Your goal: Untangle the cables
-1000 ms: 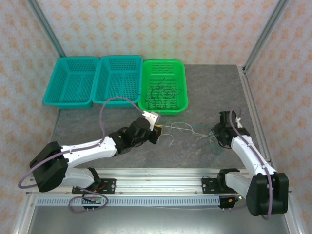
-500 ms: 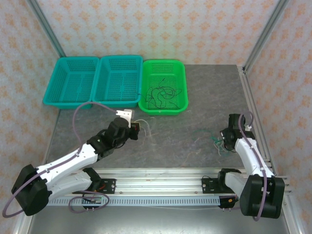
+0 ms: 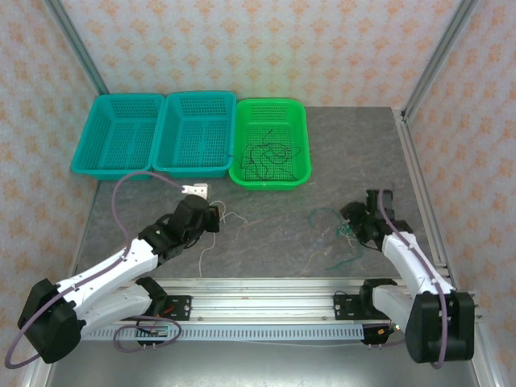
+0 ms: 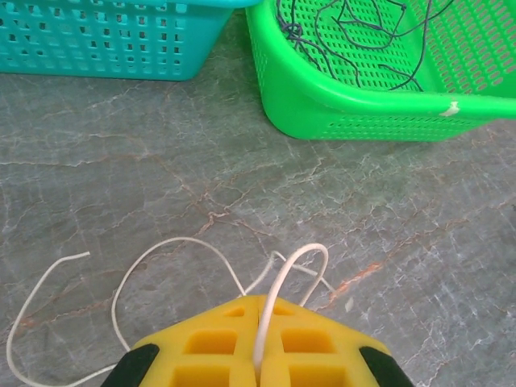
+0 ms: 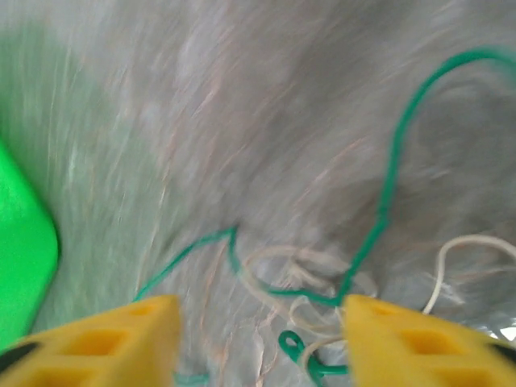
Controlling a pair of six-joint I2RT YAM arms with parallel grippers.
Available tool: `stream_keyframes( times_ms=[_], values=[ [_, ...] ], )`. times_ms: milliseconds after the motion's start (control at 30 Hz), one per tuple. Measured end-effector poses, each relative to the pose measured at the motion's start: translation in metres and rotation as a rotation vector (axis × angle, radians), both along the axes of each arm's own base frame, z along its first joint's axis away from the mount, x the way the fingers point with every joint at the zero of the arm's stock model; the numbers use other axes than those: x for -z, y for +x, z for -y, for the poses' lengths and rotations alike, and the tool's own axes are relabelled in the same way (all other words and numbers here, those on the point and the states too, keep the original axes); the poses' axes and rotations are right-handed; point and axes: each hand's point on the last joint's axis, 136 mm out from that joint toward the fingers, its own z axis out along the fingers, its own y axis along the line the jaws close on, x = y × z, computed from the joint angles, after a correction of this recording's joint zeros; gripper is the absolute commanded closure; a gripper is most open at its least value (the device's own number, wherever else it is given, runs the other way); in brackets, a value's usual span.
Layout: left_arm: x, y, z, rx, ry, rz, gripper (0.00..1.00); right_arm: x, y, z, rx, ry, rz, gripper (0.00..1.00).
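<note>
My left gripper [image 3: 214,216] sits left of centre on the table, its yellow jaws shut on a cream-white cable [image 4: 284,274] that loops out ahead of them across the stone. In the top view that white cable [image 3: 231,218] trails beside the gripper. Over at the right, my right gripper [image 5: 260,326] stands open above a small clump of green cable [image 5: 387,187] and cream-white cable [image 5: 297,262], with nothing held between its fingers [image 5: 121,339]. The green cable [image 3: 325,213] curls over the table left of the right gripper [image 3: 351,220]. More black cables [image 3: 268,153] lie in the green basket [image 3: 300,173].
Two teal baskets [image 3: 117,134] [image 3: 196,131] stand side by side at the back left, next to the green basket [image 4: 339,105]. Metal frame posts and rails run along the table's right edge [image 3: 415,185] and near edge.
The right gripper has opened and let go of the green and white clump, which now lies on the table. The left arm drew back left with the white cable, separating it.
</note>
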Motion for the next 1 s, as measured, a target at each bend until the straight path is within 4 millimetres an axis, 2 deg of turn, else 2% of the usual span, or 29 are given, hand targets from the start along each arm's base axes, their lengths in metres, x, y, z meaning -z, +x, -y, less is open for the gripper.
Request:
stream_keyframes(
  times_ms=[67, 133, 233, 300, 400, 467, 500, 667, 833, 933, 1000],
  values=[
    [-0.002, 0.0, 0.002, 0.008, -0.006, -0.001, 1.0, -0.016, 0.008, -0.013, -0.102, -0.028, 0.035, 0.26],
    [-0.01, 0.001, 0.006, 0.025, -0.02, 0.003, 1.0, -0.036, 0.016, -0.018, -0.155, -0.049, 0.104, 0.19],
    [-0.037, 0.005, 0.014, 0.046, -0.058, 0.044, 1.0, -0.067, 0.017, -0.036, -0.266, -0.072, 0.246, 0.18],
    [-0.059, 0.008, 0.018, 0.053, -0.089, 0.081, 1.0, -0.093, 0.012, -0.07, -0.412, -0.074, 0.376, 0.18],
    [-0.089, 0.012, 0.021, 0.054, -0.126, 0.134, 1.0, -0.114, -0.003, -0.129, -0.641, -0.057, 0.501, 0.18],
    [-0.103, 0.014, 0.022, 0.055, -0.141, 0.157, 1.0, -0.115, -0.013, -0.163, -0.766, -0.04, 0.538, 0.18],
    [-0.108, 0.014, 0.023, 0.057, -0.147, 0.165, 1.0, -0.111, -0.019, -0.183, -0.835, -0.029, 0.547, 0.18],
    [-0.128, 0.014, 0.028, 0.077, -0.182, 0.189, 1.0, -0.085, -0.036, -0.257, -1.012, 0.058, 0.551, 0.15],
    [-0.134, 0.014, 0.03, 0.09, -0.193, 0.193, 1.0, -0.052, -0.045, -0.314, -1.111, 0.144, 0.514, 0.12],
    [-0.134, 0.013, 0.03, 0.088, -0.196, 0.192, 1.0, -0.047, -0.05, -0.348, -1.162, 0.193, 0.529, 0.16],
    [-0.134, 0.014, 0.03, 0.088, -0.197, 0.192, 1.0, -0.047, -0.043, -0.365, -1.157, 0.227, 0.551, 0.2]
  ],
)
